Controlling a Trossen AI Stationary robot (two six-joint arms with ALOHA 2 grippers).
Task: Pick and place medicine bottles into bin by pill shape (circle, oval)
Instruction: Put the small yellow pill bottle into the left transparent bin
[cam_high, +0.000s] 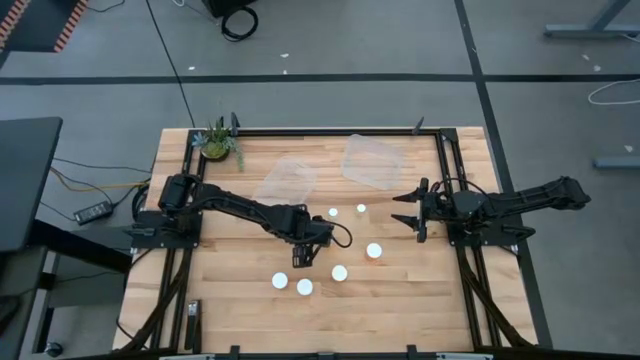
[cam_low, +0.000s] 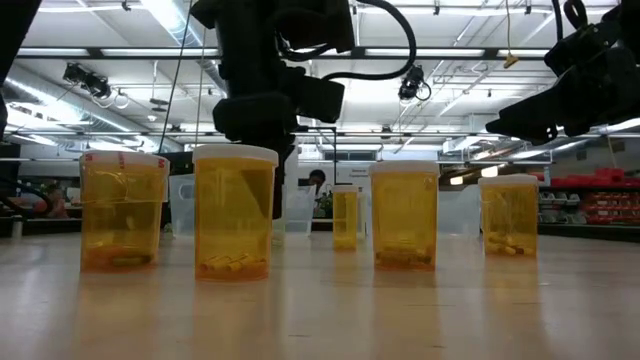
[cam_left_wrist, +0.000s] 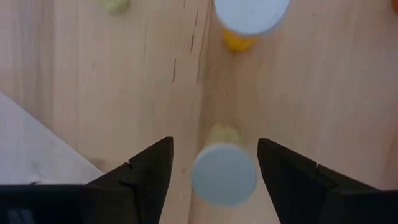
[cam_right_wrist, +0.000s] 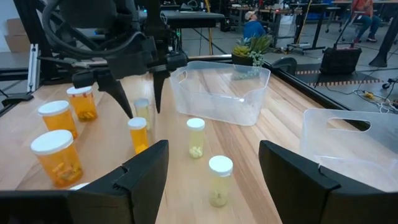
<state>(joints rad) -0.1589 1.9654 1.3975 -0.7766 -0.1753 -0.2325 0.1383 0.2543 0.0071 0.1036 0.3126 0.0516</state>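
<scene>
Several small amber medicine bottles with white caps stand upright on the wooden table (cam_high: 230, 300); in the high view their caps show at the middle, for instance one (cam_high: 374, 250) and another (cam_high: 340, 272). My left gripper (cam_high: 299, 257) is open and points down, its fingers on either side of one small bottle (cam_left_wrist: 224, 174) without touching it; this also shows in the right wrist view (cam_right_wrist: 142, 111). My right gripper (cam_high: 408, 211) is open and empty at the table's right, pointing toward the bottles.
Two clear plastic bins (cam_high: 285, 180) (cam_high: 372, 160) sit at the table's far side, both also in the right wrist view (cam_right_wrist: 221, 90). A green potted plant (cam_high: 217, 140) stands at the far left corner. Other bottles (cam_low: 235, 210) (cam_low: 404, 213) stand close around the left gripper.
</scene>
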